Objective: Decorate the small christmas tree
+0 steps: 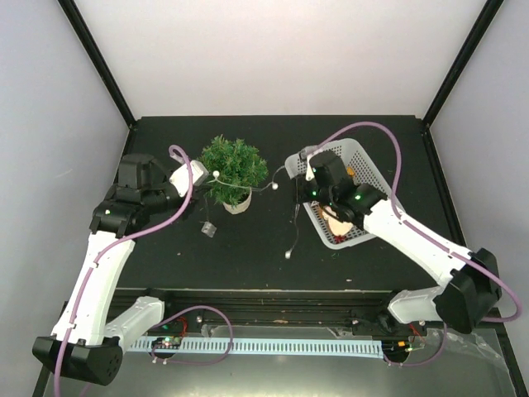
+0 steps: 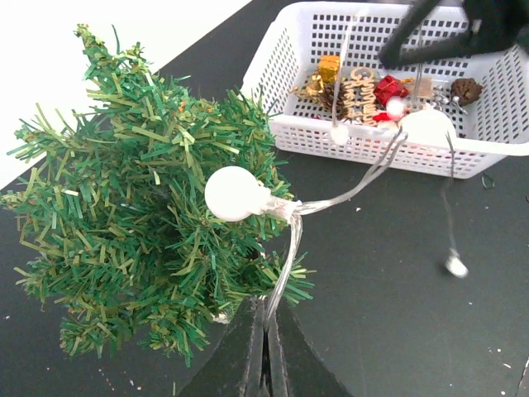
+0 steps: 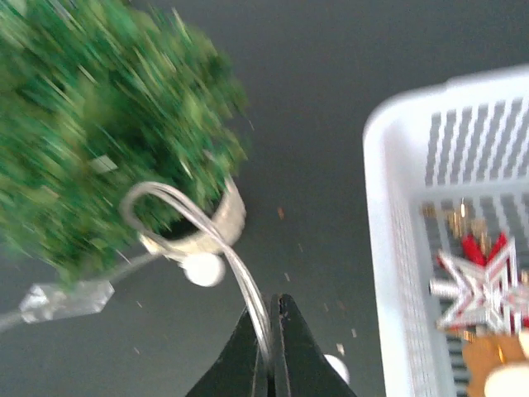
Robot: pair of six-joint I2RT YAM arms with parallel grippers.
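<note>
The small christmas tree (image 1: 234,168) stands in its white pot (image 1: 237,201) at the table's middle back; it fills the left of the left wrist view (image 2: 140,198) and is blurred in the right wrist view (image 3: 107,124). A clear-wire light string (image 1: 285,217) with white bulbs (image 2: 235,193) stretches across the tree. My left gripper (image 1: 201,172) is at the tree's left side, shut on the wire (image 2: 269,310). To the tree's right, beside the basket, my right gripper (image 1: 307,179) is also shut on the wire (image 3: 271,322). One bulb (image 3: 203,270) hangs by the pot (image 3: 219,227).
A white basket (image 1: 364,163) at the right holds ornaments, among them a silver star (image 3: 483,285), a pinecone (image 2: 466,89) and small red pieces (image 2: 387,88). The string's clear battery box (image 1: 207,229) hangs in the air below my left gripper. White walls enclose the back.
</note>
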